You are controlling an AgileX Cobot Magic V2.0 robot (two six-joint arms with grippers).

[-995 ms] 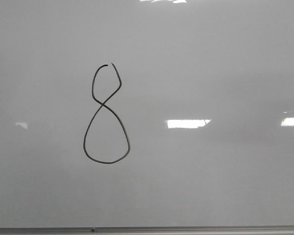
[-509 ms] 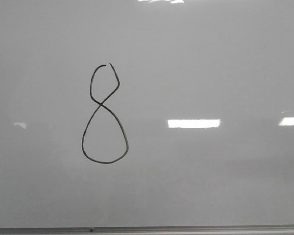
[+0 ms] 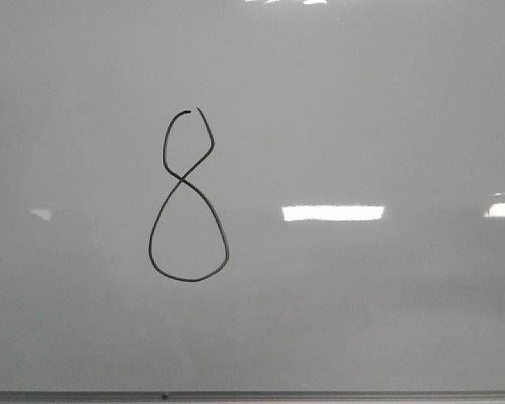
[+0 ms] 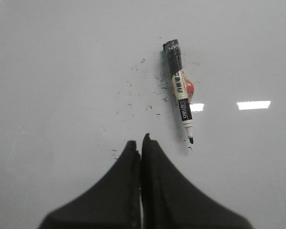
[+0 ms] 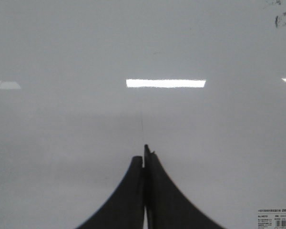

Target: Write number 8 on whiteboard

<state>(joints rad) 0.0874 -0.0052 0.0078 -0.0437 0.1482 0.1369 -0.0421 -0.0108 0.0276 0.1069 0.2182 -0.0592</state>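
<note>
A thin black number 8 (image 3: 188, 198) is drawn on the whiteboard (image 3: 362, 101) in the front view, left of centre, with a gap at the top of its small upper loop. No gripper shows in the front view. In the left wrist view my left gripper (image 4: 139, 143) is shut and empty over the whiteboard (image 4: 52, 71). An uncapped marker pen (image 4: 180, 92) lies flat just beyond and beside the fingertips, apart from them. In the right wrist view my right gripper (image 5: 144, 153) is shut and empty over the whiteboard (image 5: 62, 47).
A thin grey metal strip (image 3: 320, 396) runs along the board's near edge. Small black ink specks (image 4: 138, 93) lie around the marker. A dark smudge (image 5: 282, 16) and a small printed label (image 5: 275, 217) show in the right wrist view.
The 8 sits slightly further right in the front view than half a second ago; the light reflections have shifted a little. The drawing itself is unchanged.
</note>
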